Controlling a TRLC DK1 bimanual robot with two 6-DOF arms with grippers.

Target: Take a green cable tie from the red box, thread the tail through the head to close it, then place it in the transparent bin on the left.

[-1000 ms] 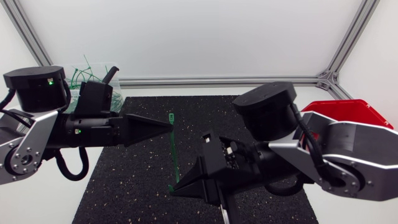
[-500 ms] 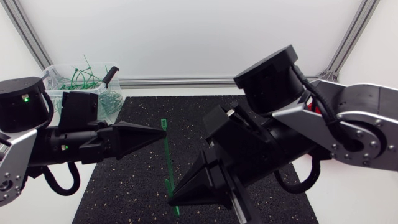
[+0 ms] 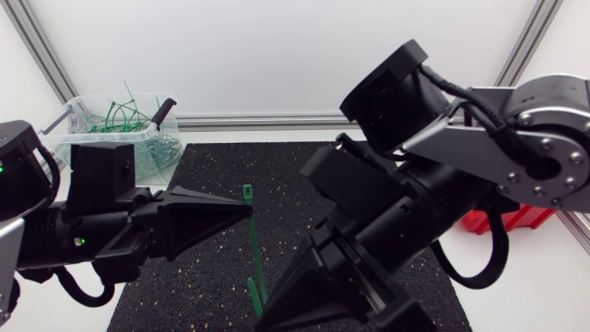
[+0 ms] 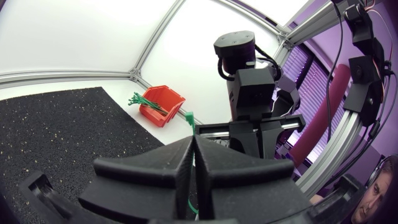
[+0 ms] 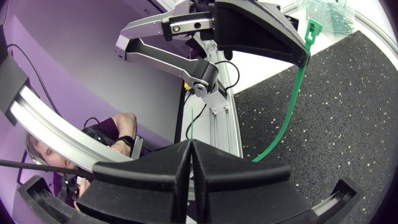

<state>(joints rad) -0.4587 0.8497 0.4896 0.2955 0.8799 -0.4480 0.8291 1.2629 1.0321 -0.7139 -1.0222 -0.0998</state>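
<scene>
Item: one green cable tie [image 3: 253,244], out of the red box [image 4: 163,106] and held upright in the air over the black mat [image 3: 203,157], between our two arms. Left gripper [image 3: 241,208]: clenched on the tie just below its head. Right gripper [image 3: 267,318]: clenched on it near the tail, the strap bowing between the two. Done, we judge: the pick. Outstanding: tail not yet through the head, no loop closed; then delivery to the transparent bin [image 3: 66,120], which holds other green ties, well apart at our left.
</scene>
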